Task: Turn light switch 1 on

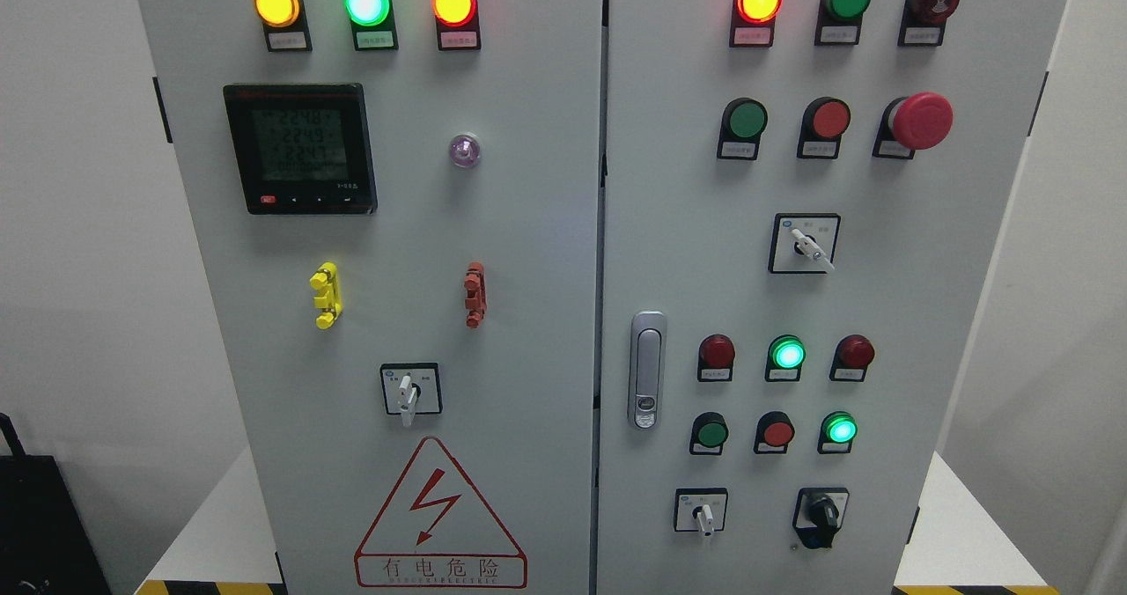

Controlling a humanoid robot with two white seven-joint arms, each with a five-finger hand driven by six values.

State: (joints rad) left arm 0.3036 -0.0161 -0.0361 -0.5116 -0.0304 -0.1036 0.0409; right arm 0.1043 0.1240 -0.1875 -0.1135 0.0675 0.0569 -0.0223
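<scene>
A grey two-door electrical cabinet [528, 252] fills the head view. Neither of my hands shows in the picture. No control carries a label I can read as light switch 1. On the right door, a row of round green [747, 120] and red [829, 120] push buttons sits beside a red mushroom stop button [920, 121]. Lower down, a second row has a green button [710, 433], a red button [777, 432] and a lit green one [840, 429]. White rotary selector switches sit at the right middle [806, 245], the bottom right [703, 512] and the left door [408, 391].
Lit indicator lamps run along the top: yellow [276, 4], green [366, 3], red [454, 3] and red [758, 0]. A digital meter [300, 148], yellow [327, 295] and red [475, 294] clips, a door handle [647, 370], a black selector [822, 514] and a high-voltage warning triangle [439, 511] are also on the doors.
</scene>
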